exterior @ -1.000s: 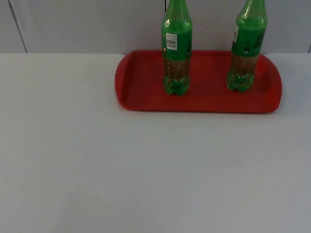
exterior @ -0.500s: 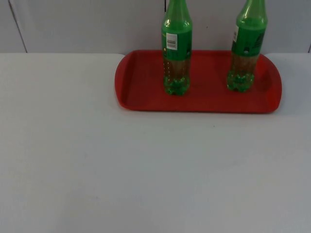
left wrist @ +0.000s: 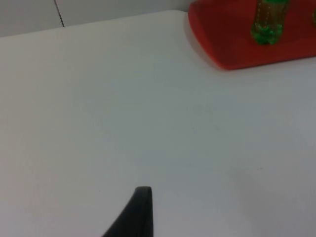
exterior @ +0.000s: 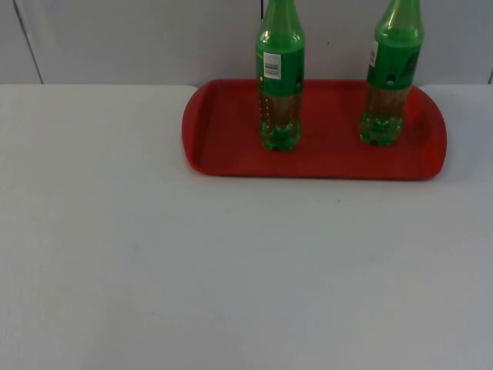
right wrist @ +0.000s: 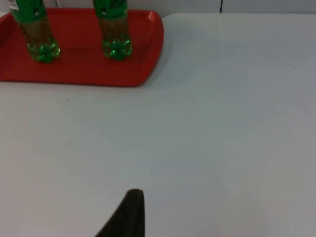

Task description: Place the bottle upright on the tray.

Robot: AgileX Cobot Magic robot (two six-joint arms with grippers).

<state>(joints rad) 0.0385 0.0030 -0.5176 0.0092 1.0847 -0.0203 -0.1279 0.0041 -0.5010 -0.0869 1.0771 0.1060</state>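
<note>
Two green bottles stand upright on a red tray (exterior: 223, 131) at the back of the table, against the partition wall. The left bottle (exterior: 280, 77) carries a white label; the right bottle (exterior: 389, 77) stands near the tray's right end. My left gripper (left wrist: 140, 212) hovers over bare table, well short of the tray (left wrist: 232, 44) and the left bottle (left wrist: 268, 22). My right gripper (right wrist: 129, 212) likewise hangs over bare table, far from the tray (right wrist: 79, 64), the left bottle (right wrist: 37, 29) and the right bottle (right wrist: 114, 29). Neither gripper holds anything that I can see.
White table top (exterior: 231, 270) stretches in front of the tray, and the grey partition wall (exterior: 139, 38) closes off the back. A small dark speck (exterior: 337, 201) lies on the table just in front of the tray.
</note>
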